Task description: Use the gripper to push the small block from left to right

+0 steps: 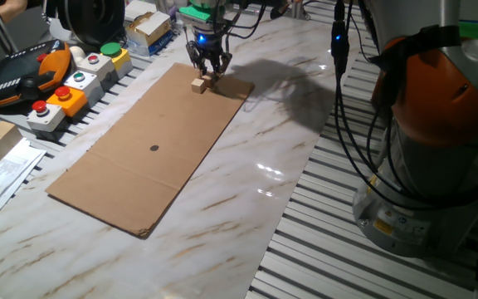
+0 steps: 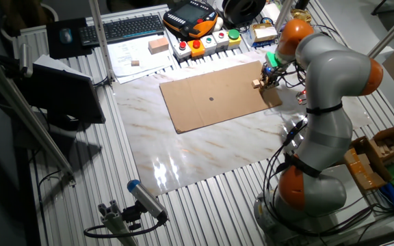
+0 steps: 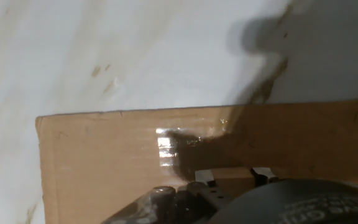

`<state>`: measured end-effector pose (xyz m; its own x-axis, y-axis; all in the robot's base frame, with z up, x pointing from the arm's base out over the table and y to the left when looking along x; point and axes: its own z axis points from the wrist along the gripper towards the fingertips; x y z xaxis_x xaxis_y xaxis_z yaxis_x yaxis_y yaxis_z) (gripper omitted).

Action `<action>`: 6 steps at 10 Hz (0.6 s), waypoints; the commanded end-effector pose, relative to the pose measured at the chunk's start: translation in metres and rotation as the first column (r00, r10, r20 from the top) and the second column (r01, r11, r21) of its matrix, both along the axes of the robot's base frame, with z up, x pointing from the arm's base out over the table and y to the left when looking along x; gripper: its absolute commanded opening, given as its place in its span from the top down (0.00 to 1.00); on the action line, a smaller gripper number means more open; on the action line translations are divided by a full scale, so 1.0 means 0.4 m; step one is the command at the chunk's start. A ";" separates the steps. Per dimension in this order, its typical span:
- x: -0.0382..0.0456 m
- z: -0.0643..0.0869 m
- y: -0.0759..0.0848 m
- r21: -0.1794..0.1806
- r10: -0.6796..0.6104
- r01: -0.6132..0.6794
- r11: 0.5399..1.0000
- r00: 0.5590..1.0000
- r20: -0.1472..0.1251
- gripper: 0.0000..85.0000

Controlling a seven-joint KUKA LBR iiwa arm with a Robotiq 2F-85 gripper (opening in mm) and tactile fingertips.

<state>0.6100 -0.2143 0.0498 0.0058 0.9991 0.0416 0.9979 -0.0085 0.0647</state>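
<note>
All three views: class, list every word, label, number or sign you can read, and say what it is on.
No text can be read in any view.
Papers beside the keyboard: print too small.
Button boxes: any labels blurred.
Sticker on the robot base: too small to read.
Cardboard sheet: only a dark dot, no writing.

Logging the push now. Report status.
Gripper low at the cardboard sheet's far end, fingers around small block; aperture unclear. Nothing blocking on the cardboard.

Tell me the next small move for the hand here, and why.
Probably a short sideways nudge along the cardboard sheet. The hand hangs low at the sheet's far corner, right against the small wooden block, so contact looks made. Whether its fingers are open is unclear.
</note>
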 end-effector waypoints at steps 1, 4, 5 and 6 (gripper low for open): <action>0.001 0.003 0.002 0.011 0.008 -0.008 1.000 1.000 -0.006 0.99; 0.014 0.019 0.017 0.005 0.022 -0.022 1.000 1.000 -0.012 0.99; 0.017 0.020 0.019 0.007 0.025 -0.025 1.000 1.000 -0.011 0.99; 0.018 0.018 0.020 0.006 0.030 -0.030 1.000 0.999 -0.011 0.99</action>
<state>0.6173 -0.2061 0.0570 -0.0233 0.9986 0.0481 0.9984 0.0207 0.0533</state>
